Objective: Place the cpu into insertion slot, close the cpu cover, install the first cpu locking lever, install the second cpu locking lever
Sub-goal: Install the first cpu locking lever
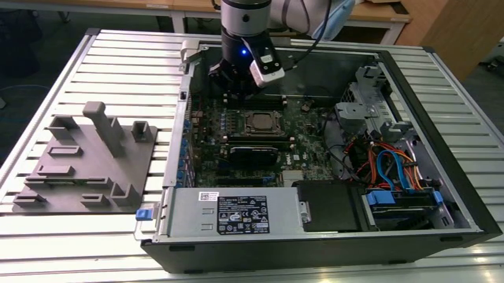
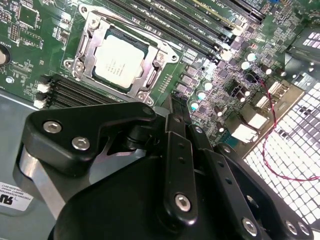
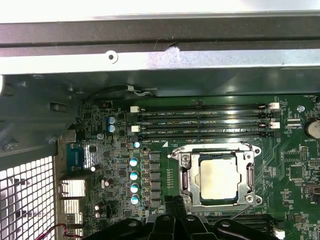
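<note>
An open computer case [image 1: 315, 256] lies on its side on a slatted metal table [image 1: 126, 59]. A grey fixture plate [image 1: 79, 177] with upright blocks sits beside it, at the exterior view's left. Nearest the camera, the case holds a boxed power supply [image 1: 236, 215]. Blue and orange cables [image 1: 393, 165] are bundled towards the exterior view's right.

Further in lies the green motherboard [image 1: 209, 135], and at its middle the cpu [image 1: 262, 122] is seated in the insertion slot [image 2: 75, 65]. Both wrist views show the chip's dull metal top [image 3: 218, 179] framed by the cpu cover [image 3: 248, 175], which lies flat over it. By that evidence the first two steps look complete. Whether either locking lever is latched cannot be made out.

Beyond the socket, over the black memory slots [image 3: 205, 122] and near the case's far wall, the gripper [image 1: 236, 88] hangs from the arm. In the second wrist view its jaws appear pressed together and pinch nothing. The tips [image 2: 175, 107] point at the board just beside the socket but do not touch the cover.
</note>
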`<state>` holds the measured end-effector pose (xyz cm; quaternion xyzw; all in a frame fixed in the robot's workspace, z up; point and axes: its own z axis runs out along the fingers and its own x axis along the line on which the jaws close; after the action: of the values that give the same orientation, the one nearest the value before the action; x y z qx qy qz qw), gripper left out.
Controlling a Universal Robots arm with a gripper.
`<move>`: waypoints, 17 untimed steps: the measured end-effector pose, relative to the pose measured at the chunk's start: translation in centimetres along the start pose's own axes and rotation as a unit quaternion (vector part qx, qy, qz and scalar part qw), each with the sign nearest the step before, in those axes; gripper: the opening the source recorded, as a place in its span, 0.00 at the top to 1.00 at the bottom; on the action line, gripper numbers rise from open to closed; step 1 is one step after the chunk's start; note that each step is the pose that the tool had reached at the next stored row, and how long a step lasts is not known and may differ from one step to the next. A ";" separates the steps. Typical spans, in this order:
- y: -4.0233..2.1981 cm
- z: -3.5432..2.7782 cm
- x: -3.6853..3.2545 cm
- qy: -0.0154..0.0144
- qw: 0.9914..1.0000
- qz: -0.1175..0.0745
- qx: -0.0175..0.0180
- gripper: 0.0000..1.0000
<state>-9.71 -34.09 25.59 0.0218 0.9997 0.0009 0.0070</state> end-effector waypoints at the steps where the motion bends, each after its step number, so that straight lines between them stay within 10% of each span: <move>1: 0.00 0.00 0.01 0.000 1.000 0.000 0.000 0.89; 17: 0.17 0.00 0.71 0.000 1.000 0.000 0.000 0.89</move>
<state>-10.42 -33.89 25.57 0.0218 0.9997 0.0011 0.0070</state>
